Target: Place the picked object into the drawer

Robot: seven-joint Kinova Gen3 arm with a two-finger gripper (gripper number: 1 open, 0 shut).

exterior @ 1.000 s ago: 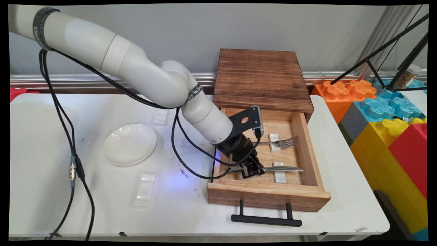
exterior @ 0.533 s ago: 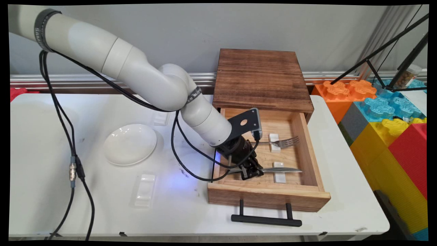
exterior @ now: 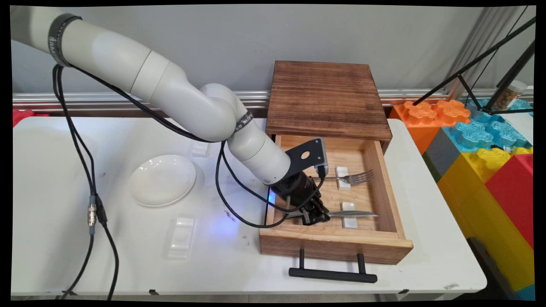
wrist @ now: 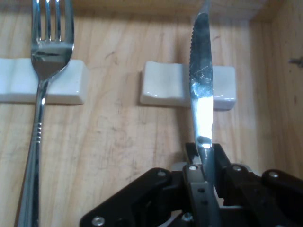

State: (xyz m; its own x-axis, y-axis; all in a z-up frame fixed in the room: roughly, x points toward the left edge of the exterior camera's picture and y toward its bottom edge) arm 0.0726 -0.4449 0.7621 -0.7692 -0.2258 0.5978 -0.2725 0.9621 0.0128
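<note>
White plate (exterior: 162, 179) on the surface at left. In the open drawer (exterior: 337, 245), gripper (exterior: 315, 215) fingers closed on knife (wrist: 200, 90) handle, blade over a white rest (wrist: 163, 84). Probably stiff, light, slippery steel. Fork (wrist: 45, 80) beside.

Grey wall (exterior: 239, 38), white table (exterior: 128, 256)

A white table (exterior: 128, 264) carries a white plate (exterior: 162, 179) on its left half. Near of the plate lies a clear cutlery rest (exterior: 181, 237); a second clear rest (exterior: 200, 147) sits far of it. On the right stands a wooden drawer cabinet (exterior: 326, 98), its drawer (exterior: 337, 247) pulled out toward the near edge.
</note>
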